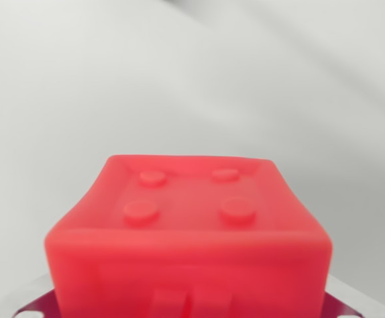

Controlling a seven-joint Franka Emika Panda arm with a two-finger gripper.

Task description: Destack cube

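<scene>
A red cube [187,232] with four round studs on its top face fills the lower middle of the wrist view, very close to the camera. Its side walls bow inward as if squeezed. Slivers of dark maroon and whitish parts of my gripper [191,310] show at the bottom left and bottom right corners, on either side of the cube. The fingertips themselves are hidden behind the cube. The cube hangs well above a blurred pale surface, so the gripper appears shut on it. No second cube is visible.
A blurred grey-white surface [192,73] lies behind and below the cube. A dark smudge [179,3] sits at the top edge.
</scene>
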